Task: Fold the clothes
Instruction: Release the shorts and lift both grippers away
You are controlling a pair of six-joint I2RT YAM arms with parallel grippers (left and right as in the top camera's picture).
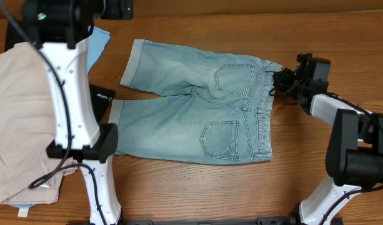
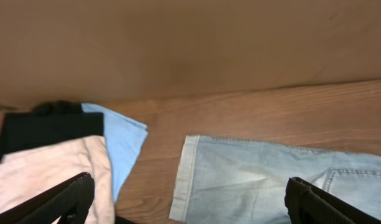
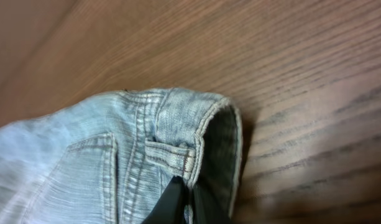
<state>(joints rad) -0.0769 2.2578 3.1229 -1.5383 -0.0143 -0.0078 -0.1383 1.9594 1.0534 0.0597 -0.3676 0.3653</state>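
Denim shorts [image 1: 191, 122], waistband corner nipped by right tool [image 3: 178, 202] (tips cropped)

The wooden table [image 1: 197, 194] carried the denim shorts [image 1: 191, 122] spread flat across its middle, back pockets up and cuffed legs pointing left. At the left edge sat a heap of beige trousers [image 1: 19, 125]. A black garment [image 1: 100, 100] poked out beside them, with a light blue cloth [image 1: 100, 40] just behind.
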